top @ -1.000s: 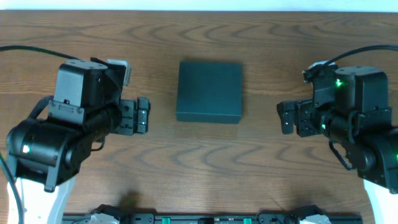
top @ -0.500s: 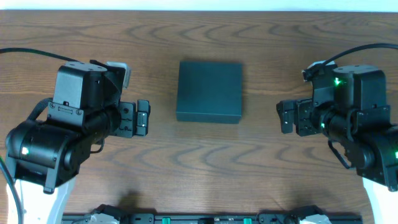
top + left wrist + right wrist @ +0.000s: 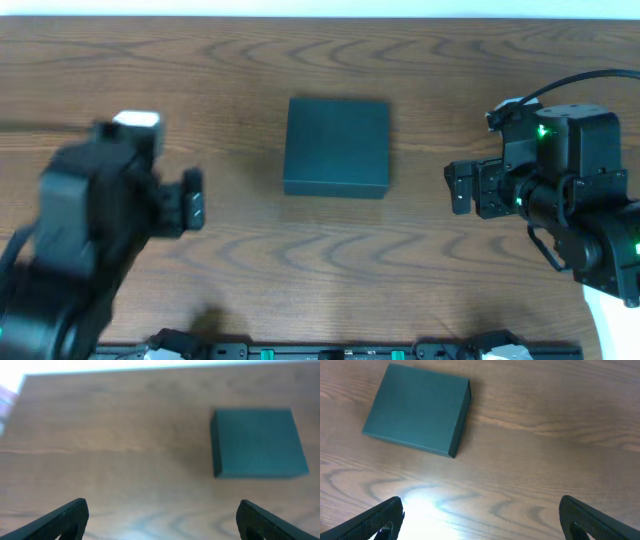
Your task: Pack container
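The container (image 3: 337, 146) is a dark teal-green box lying shut on the middle of the wooden table. It also shows in the left wrist view (image 3: 257, 442) and in the right wrist view (image 3: 417, 407). My left gripper (image 3: 194, 206) is open and empty, well left of the box and blurred with motion. In the left wrist view its fingers (image 3: 162, 520) frame bare wood. My right gripper (image 3: 462, 189) is open and empty, to the right of the box. Its fingers (image 3: 482, 517) also frame bare wood.
The wooden table (image 3: 330, 270) runs to a pale far edge at the top. A dark rail (image 3: 330, 351) lies along the near edge. A bright glare spot (image 3: 420, 507) shows on the wood.
My left arm has swung left and back, away from the box, and is blurred. The right arm and the box have not moved.
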Action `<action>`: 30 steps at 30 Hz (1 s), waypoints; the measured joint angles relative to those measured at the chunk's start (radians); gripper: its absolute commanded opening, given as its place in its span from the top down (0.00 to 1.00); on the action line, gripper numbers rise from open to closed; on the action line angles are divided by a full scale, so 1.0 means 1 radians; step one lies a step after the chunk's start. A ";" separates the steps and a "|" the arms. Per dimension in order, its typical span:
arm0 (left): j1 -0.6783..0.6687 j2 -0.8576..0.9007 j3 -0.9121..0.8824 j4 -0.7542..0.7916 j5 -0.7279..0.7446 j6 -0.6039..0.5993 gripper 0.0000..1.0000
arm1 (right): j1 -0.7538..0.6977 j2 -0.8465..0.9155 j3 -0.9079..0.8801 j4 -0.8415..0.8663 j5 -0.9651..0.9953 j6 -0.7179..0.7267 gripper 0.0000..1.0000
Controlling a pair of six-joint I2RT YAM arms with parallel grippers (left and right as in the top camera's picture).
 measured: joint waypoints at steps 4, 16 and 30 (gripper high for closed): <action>0.057 -0.179 -0.124 0.053 -0.023 0.008 0.05 | 0.000 0.000 -0.001 0.000 0.000 0.000 0.01; 0.122 -0.635 -0.740 0.376 -0.026 0.024 0.05 | 0.000 0.000 -0.003 -0.001 0.000 0.000 0.01; 0.122 -0.924 -1.281 0.703 0.068 0.027 0.05 | 0.000 0.000 -0.003 -0.001 0.000 0.000 0.01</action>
